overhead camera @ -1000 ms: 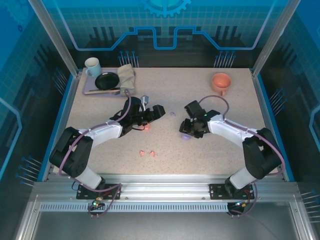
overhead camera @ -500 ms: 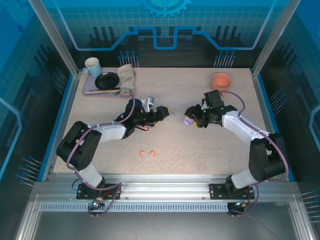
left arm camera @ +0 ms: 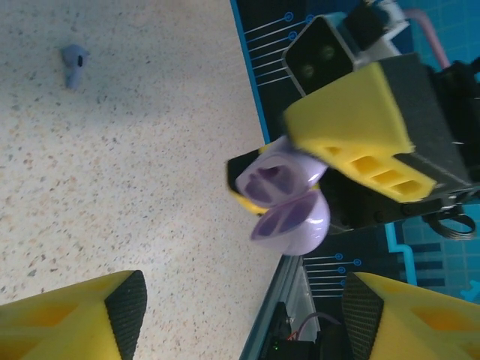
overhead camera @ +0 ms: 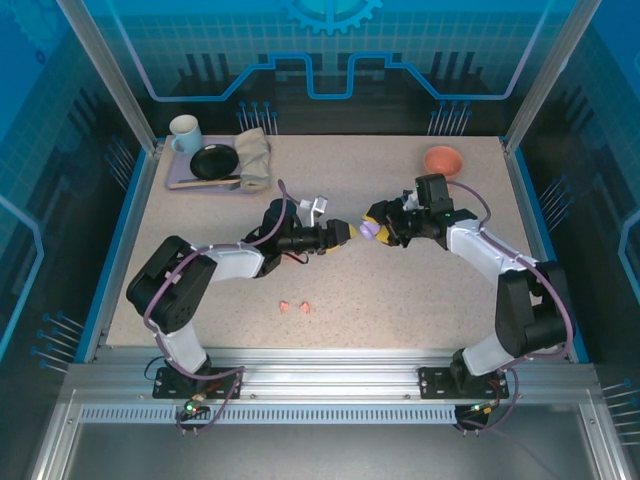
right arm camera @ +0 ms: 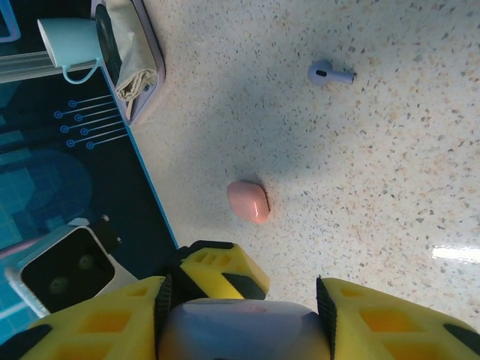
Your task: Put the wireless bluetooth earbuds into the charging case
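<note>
My right gripper [overhead camera: 374, 227] is shut on the open lilac charging case [left arm camera: 287, 201], held above the table's middle. Its two inner sockets face my left gripper [overhead camera: 342, 235]. In the right wrist view the case [right arm camera: 244, 330] fills the gap between the yellow fingers [right arm camera: 360, 319]. My left gripper [left arm camera: 244, 315] is open just short of the case, with nothing between its pads. One lilac earbud [right arm camera: 328, 73] lies on the table, also seen in the left wrist view [left arm camera: 73, 64]. Two salmon-pink earbuds [overhead camera: 294, 306] lie nearer the front.
A shut pink case [right arm camera: 248, 201] lies on the table under the left arm. A tray [overhead camera: 180, 183] at the back left holds a light blue mug [overhead camera: 184, 133], a black plate [overhead camera: 213, 161] and a folded cloth [overhead camera: 253, 155]. An orange cup [overhead camera: 442, 160] stands back right.
Both grippers have moved toward each other at the table's middle. The right one has carried the lilac case up and toward the back. The left jaws have narrowed somewhat.
</note>
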`<action>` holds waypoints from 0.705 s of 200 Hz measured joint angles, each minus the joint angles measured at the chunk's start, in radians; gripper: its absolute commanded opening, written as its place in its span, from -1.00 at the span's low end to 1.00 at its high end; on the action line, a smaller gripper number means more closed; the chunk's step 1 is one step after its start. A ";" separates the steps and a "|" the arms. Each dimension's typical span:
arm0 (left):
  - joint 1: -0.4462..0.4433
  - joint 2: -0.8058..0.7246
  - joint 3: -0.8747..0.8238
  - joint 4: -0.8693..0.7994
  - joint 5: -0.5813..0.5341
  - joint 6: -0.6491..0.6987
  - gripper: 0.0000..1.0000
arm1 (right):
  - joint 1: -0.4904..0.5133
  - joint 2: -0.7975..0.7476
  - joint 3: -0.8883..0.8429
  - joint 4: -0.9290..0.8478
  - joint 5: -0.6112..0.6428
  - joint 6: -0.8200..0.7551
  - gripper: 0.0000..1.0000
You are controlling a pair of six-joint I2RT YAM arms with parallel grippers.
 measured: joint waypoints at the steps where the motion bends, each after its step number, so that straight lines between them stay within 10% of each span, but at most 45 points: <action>1: 0.000 0.000 0.001 0.001 0.000 0.000 0.41 | 0.000 0.001 0.000 0.000 -0.001 0.002 -0.33; 141: -0.032 0.030 0.071 -0.045 0.003 0.071 0.38 | 0.000 0.028 0.000 0.046 -0.063 0.038 -0.35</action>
